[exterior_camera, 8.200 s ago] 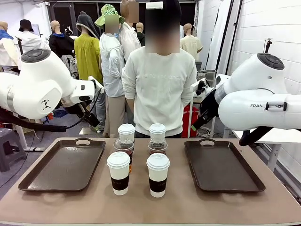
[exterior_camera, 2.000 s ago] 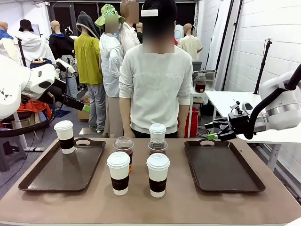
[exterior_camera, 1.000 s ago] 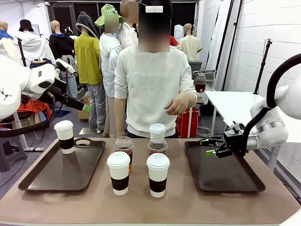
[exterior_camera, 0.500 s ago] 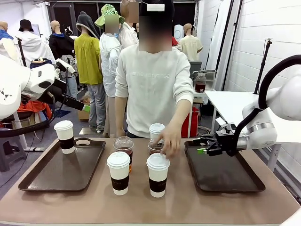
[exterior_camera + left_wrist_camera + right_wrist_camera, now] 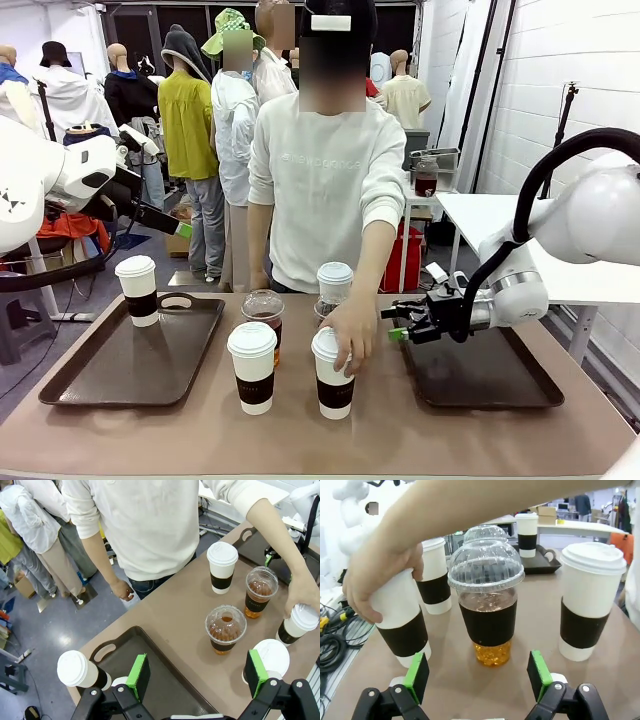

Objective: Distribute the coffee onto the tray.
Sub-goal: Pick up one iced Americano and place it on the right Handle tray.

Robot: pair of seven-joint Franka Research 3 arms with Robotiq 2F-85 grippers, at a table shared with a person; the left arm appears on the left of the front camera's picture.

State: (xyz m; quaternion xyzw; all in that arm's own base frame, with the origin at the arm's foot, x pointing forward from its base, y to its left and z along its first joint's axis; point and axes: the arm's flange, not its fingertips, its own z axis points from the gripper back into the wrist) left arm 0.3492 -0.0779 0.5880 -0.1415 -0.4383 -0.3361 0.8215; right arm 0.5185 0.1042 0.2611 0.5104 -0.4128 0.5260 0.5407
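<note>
From over the right tray point(image 5: 480, 375), the right end effector point(image 5: 390, 322), jaws apart, has slid toward frame centre, facing the dome-lidded cup point(image 5: 487, 605). The person's hand point(image 5: 348, 335) has dropped onto the lower-centre paper cup point(image 5: 333, 385), so the reach looks contested. The left end effector point(image 5: 197, 672) hangs apart, empty.

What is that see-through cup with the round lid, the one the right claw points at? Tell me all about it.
The clear plastic cup has a see-through dome lid, a dark brown sleeve round its middle and amber liquid showing below the sleeve. It stands upright on the brown table, between a white-lidded paper cup and another paper cup that the person's hand grips. Nothing else touches it. The right gripper, open, faces it from close by.
</note>
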